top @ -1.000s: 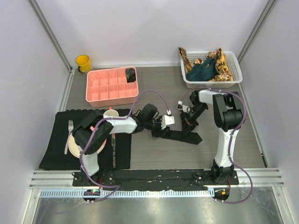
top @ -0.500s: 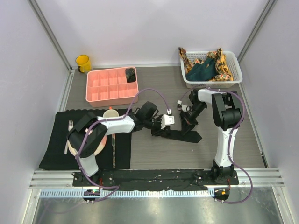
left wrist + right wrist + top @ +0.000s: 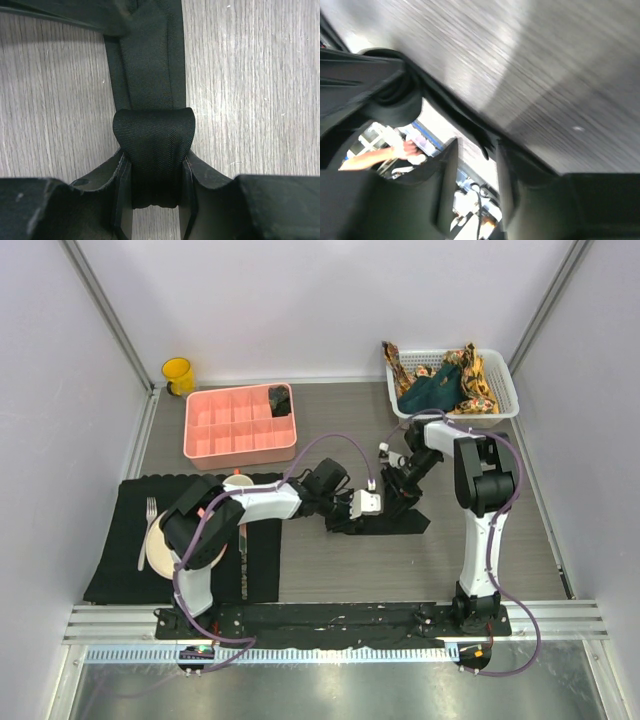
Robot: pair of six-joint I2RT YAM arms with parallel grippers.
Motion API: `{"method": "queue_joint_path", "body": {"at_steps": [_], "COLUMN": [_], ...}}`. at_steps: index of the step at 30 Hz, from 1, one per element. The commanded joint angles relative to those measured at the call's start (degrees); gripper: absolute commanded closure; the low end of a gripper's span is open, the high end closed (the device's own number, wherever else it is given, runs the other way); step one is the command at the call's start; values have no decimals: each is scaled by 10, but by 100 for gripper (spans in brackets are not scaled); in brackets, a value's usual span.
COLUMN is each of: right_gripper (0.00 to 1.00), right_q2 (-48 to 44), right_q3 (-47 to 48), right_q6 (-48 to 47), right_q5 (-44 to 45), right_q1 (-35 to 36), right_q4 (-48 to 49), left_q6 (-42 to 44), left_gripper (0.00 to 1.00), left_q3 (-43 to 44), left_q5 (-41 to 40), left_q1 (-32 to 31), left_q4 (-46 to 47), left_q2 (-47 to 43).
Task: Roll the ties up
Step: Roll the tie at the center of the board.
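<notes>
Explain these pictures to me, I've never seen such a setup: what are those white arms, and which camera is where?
Those are two robot arms bolted to a table. One picture looks down from above; the other two come from a camera on each wrist. The left pincer is clamped on the rolled end of a black tie, whose flat part lies on the table. The right pincer sits close over that tie; its view is too blurred to show a grip. Behind are a pink tray and a white basket of more ties. A black mat with a plate lies left.
</notes>
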Motion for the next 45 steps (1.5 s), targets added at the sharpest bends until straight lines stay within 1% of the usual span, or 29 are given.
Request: {"method": "queue_joint_path", "body": {"at_steps": [1,3,5,7,9,10,11,14,20,26,35,39,45], "right_gripper": [54,51,49,50,52,53,54,53,54,56,53,50,51], "right_q2": [-63,-82,-95,-107,-112,-117,-119,-123,-102,-87,-100,-118,-117], "right_q3": [61,65,45,-2,-49,-62,-73,-102,-128,-146,-162,-165,-167], "right_q6": [-18,-7,12,29,80,100,118,168,193,185,146,145,144], "right_q5": [-46,-90,-121,-160,-194,-201,-201,-183,-187,-190,-209,-217,-213], "right_q1": [-18,-18,-15,-8,1,5,10,26,41,52,56,56,56], "right_q4": [-23,-43,-34,-11,54,79,133,213,268,272,223,216,213], "left_q6": [11,2,-3,-18,-27,-31,-36,-39,-42,-45,-47,-46,-47], "left_gripper": [86,86,86,85,85,85,85,85,82,79,78,78,78], "left_q3": [-8,-6,-4,-1,-1,-3,-7,-15,-23,-23,-23,-24,-22], "left_q5": [-74,-82,-85,-95,-97,-98,-100,-103,-105,-105,-108,-107,-103], "left_q1": [-2,-3,-3,-3,-3,-3,-3,-2,-2,-3,-2,-3,-3], "left_q4": [-77,-74,-68,-63,-62,-60,-55,-54,-52,-54,-59,-60,-60], "left_q2": [37,39,42,47,49,48,48,43,39,40,42,42,46]}}
